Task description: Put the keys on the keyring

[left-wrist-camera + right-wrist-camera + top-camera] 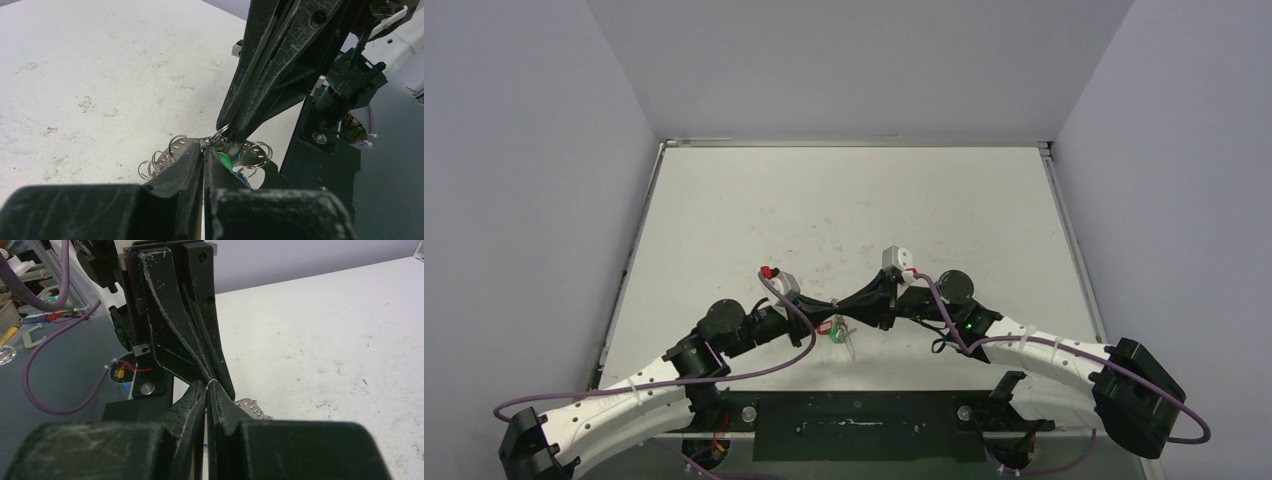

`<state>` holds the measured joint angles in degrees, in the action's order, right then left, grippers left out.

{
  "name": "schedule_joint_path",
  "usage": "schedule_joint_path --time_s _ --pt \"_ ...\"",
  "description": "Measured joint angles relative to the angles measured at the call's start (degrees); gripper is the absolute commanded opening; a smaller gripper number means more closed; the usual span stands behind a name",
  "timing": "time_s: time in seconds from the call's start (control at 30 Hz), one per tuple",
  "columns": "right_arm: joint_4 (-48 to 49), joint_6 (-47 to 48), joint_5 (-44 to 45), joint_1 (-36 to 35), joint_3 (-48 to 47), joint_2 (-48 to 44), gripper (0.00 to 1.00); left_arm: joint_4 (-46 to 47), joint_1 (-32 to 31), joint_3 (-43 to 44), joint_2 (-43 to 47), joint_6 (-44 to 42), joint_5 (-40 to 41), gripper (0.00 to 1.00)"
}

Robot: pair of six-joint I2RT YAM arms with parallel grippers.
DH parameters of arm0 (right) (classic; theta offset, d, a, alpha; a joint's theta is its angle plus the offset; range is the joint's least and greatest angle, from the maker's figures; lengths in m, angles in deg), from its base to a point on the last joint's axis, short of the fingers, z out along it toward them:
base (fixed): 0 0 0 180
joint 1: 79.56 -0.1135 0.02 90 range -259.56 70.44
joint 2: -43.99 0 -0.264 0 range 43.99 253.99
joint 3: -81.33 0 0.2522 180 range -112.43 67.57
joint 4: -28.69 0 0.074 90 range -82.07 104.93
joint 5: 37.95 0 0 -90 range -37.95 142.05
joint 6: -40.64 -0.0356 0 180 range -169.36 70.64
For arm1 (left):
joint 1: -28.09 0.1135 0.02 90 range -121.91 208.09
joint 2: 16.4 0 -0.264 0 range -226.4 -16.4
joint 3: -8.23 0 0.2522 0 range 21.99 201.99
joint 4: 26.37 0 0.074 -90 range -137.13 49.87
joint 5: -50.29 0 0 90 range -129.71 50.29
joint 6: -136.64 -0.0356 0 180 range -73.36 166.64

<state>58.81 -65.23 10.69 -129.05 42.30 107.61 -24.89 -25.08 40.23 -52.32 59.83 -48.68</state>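
Observation:
Both grippers meet tip to tip above the near middle of the table. My left gripper is shut on the rim of the keyring, a silver perforated hoop with small wire loops. My right gripper comes in from the side, shut on one small wire loop. In the right wrist view that loop sits at the tips of the right gripper. The keys show only as a green tag and a blue tag behind the left fingers. From above, the green tag hangs below the grippers.
The white table is scuffed, with grey walls on three sides. A black mounting plate runs along the near edge between the arm bases. The right arm's black bracket stands close behind the keyring.

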Motion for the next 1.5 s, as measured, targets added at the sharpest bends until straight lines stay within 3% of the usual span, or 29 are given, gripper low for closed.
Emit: schedule_joint_path --time_s 0.83,1.17,1.5 --pt "9.66 -4.98 -3.21 0.28 0.94 3.76 0.00 3.54 0.02 -2.16 2.01 -2.45 -0.39 0.00" --pt "8.39 -2.51 -4.70 -0.83 0.94 0.55 0.00 -1.07 0.00 -5.14 12.94 -8.70 -3.08 0.36" --pt "8.31 -1.29 -5.88 -0.85 0.92 -1.31 0.00 -1.18 0.00 -8.24 20.72 -12.72 -5.53 0.41"
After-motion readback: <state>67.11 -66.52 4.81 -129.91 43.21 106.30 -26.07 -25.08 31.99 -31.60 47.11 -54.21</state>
